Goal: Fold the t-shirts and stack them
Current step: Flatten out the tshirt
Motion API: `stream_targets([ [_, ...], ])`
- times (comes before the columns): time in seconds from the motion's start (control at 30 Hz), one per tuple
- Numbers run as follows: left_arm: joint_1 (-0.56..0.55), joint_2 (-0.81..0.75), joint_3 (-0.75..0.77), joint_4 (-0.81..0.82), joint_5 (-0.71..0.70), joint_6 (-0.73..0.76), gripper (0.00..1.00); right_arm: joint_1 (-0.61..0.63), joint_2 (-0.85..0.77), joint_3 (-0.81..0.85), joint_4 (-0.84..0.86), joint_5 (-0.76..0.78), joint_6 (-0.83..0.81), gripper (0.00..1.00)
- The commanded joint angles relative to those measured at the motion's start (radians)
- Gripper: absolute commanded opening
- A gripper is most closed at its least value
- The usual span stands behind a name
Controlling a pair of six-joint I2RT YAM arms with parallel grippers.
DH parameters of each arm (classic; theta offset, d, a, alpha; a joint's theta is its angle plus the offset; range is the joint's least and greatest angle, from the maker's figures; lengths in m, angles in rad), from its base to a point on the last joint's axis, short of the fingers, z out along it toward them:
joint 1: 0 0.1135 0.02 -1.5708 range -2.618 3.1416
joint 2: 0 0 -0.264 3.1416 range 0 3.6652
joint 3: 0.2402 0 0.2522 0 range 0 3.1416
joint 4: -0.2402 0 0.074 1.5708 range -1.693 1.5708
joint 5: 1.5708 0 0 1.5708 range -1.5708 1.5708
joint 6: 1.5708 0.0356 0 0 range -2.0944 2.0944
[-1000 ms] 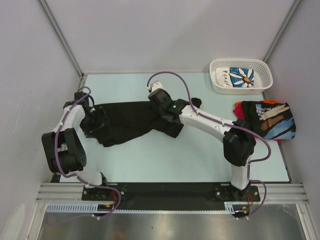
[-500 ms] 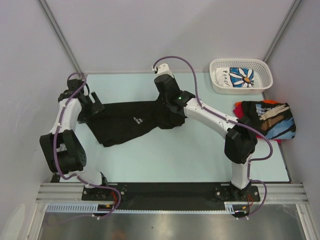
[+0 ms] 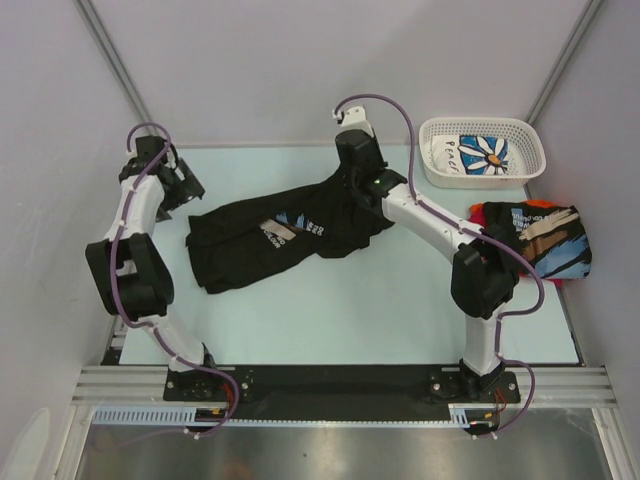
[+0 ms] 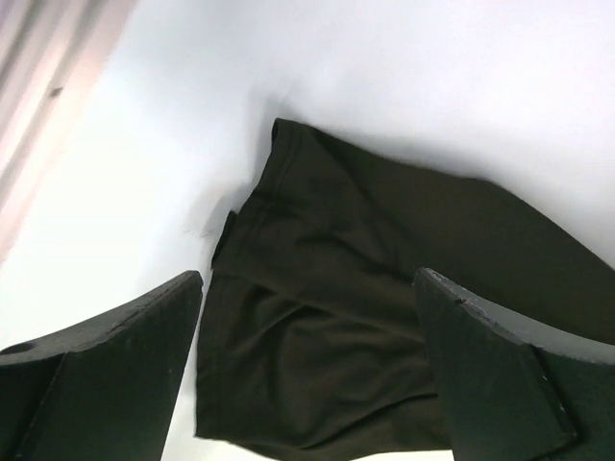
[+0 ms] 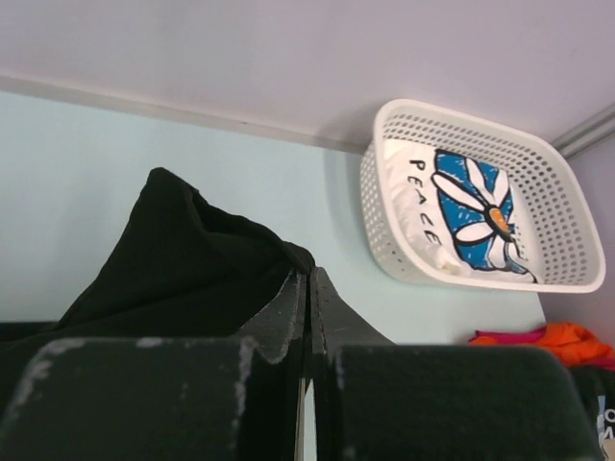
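Found stretched lengthwise between both hands: soft black cloth t-shirt [image 3: 265,245] on pale worktop [image 3: 400,310], one end pinched in fully closed right hand [image 3: 353,185], loose end just beside wide-open, empty left hand [image 3: 186,190], judged nearer for next grasp.

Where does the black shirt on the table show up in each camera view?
Top external: black shirt spread left of centre, right end pinched in the right gripper.
Left wrist: lower middle, framed by the open left gripper.
Right wrist: bunched lower left, clamped in the right gripper.
Shared landmark: the pale table.
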Motion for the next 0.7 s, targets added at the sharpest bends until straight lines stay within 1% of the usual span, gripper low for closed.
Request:
stream_targets([
  [0.0, -0.047, 0.026, 0.083, -0.001, 0.063, -0.006, 0.98, -0.044, 0.016, 0.063, 0.160, 0.063, -0.082, 0.00],
  [0.17, -0.117, 0.062, 0.057, -0.009, 0.083, 0.016, 0.98, -0.059, 0.010, 0.115, 0.211, 0.064, -0.161, 0.00],
  [0.23, -0.140, 0.079, 0.036, -0.006, 0.087, 0.019, 0.98, -0.061, 0.009, 0.124, 0.214, 0.065, -0.167, 0.00],
  [0.27, -0.145, 0.104, 0.031, -0.007, 0.122, 0.020, 0.98, -0.061, 0.009, 0.127, 0.211, 0.064, -0.170, 0.00],
  [0.37, -0.171, 0.156, 0.040, -0.024, 0.098, 0.029, 0.98, -0.058, 0.012, 0.121, 0.197, 0.065, -0.168, 0.00],
  [0.43, -0.176, 0.173, 0.050, -0.035, 0.058, 0.029, 0.98, -0.055, 0.012, 0.112, 0.194, 0.070, -0.167, 0.00],
  [0.5, -0.176, 0.196, 0.082, -0.084, 0.016, 0.031, 0.98, -0.050, 0.009, 0.098, 0.185, 0.071, -0.165, 0.00],
  [0.6, -0.168, 0.204, 0.096, -0.119, -0.038, 0.029, 0.98, -0.045, 0.001, 0.081, 0.177, 0.077, -0.156, 0.00],
  [0.67, -0.162, 0.199, 0.091, -0.125, -0.044, 0.022, 0.98, -0.044, 0.000, 0.074, 0.174, 0.077, -0.153, 0.00],
])
